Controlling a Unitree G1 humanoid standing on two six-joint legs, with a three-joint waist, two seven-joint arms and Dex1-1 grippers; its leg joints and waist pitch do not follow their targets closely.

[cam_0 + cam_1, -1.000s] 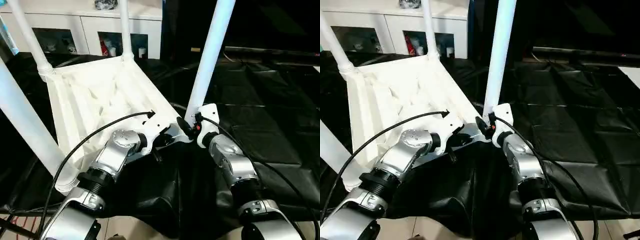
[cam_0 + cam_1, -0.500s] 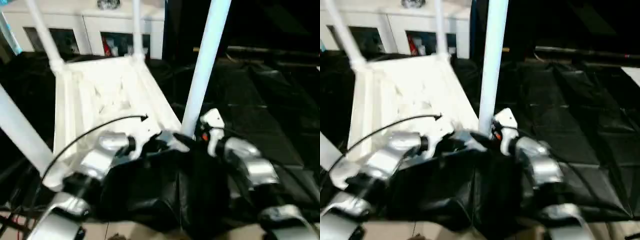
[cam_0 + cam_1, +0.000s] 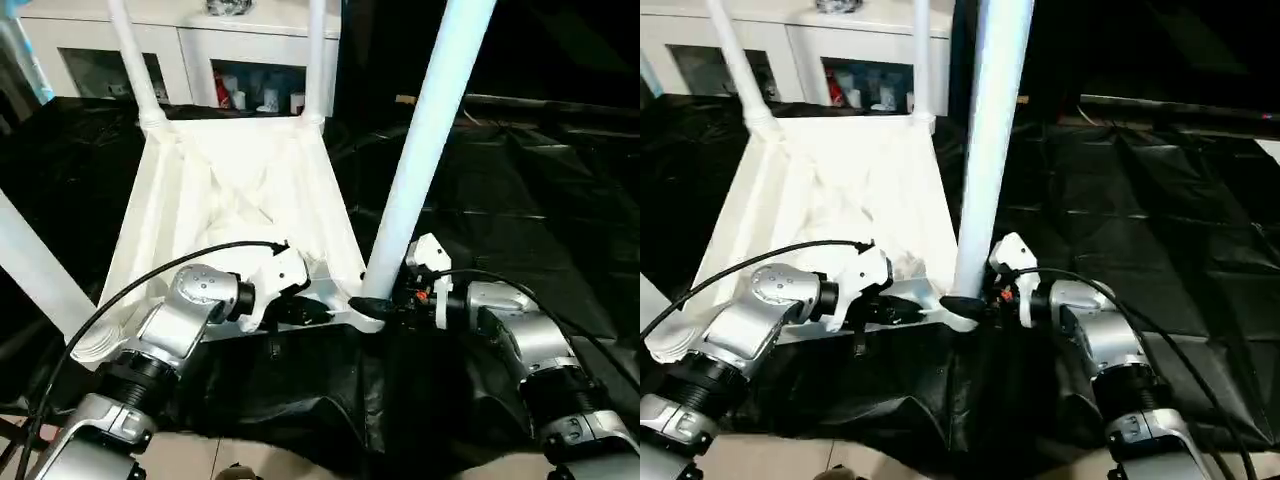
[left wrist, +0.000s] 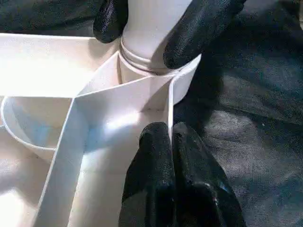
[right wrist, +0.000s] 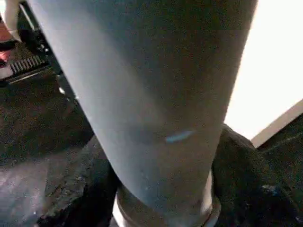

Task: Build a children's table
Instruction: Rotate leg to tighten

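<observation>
On the black plastic sheeting [image 3: 520,200] that covers the work table, the all-white plastic children's table [image 3: 235,190] lies upside down, its ribbed underside facing up and its long round tapered legs standing upward from the corners. Two legs rise at the far corners in front of a white cabinet with glass doors [image 3: 200,60], one thick leg [image 3: 30,265] rises at the near corner on the robot's left, and the near right leg [image 3: 425,140] stands close in front of the robot.

Both silver forearms reach forward and bend inward, so that the two wrists face each other across the near right corner of the table.

The left gripper [image 4: 169,142] has its two black fingers nearly closed. Their tips rest against a thin upright rib wall [image 4: 169,101] of the underside, just beside the round socket that takes the near right leg. They hold this wall between them.

The right gripper [image 3: 385,305] comes at the same corner from the other side. Its black fingers [image 4: 196,28] stand apart, one on each side of the near right leg's base just above the ringed collar, and both touch the leg. In the right wrist view the leg stands directly ahead, with a dark finger bulging on either side of its lower end.
</observation>
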